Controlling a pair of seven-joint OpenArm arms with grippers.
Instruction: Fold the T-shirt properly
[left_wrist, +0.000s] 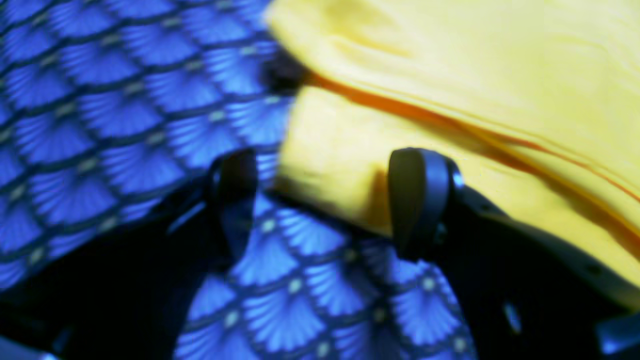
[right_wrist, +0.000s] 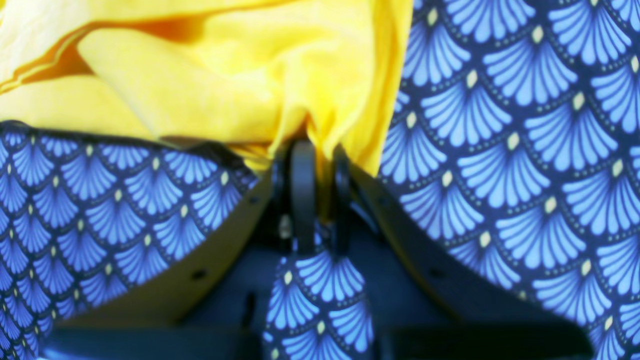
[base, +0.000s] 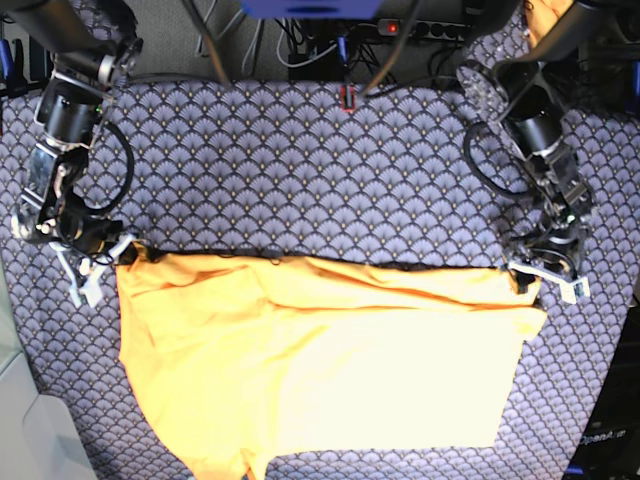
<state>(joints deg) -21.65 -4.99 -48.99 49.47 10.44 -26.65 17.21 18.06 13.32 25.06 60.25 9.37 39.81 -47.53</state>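
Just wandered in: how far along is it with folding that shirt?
Early on. One fold looks made: the T-shirt lies doubled, its folded edge between both hands. The right hand pinches one corner; the left hand is open at the other corner, gripping nothing. The shirt remains wide and rumpled, so more folds are left.

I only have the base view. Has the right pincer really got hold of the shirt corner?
Observer: Yes. In its wrist view the right pincer is shut on a bunched fold of the T-shirt.
Operator: And the left one?
Observer: The left pincer is open; the T-shirt's corner lies between its fingers, not pinched.
Operator: Anything else caught in the right pincer?
Observer: Only yellow fabric shows between its jaws; the tablecloth lies flat beside it.
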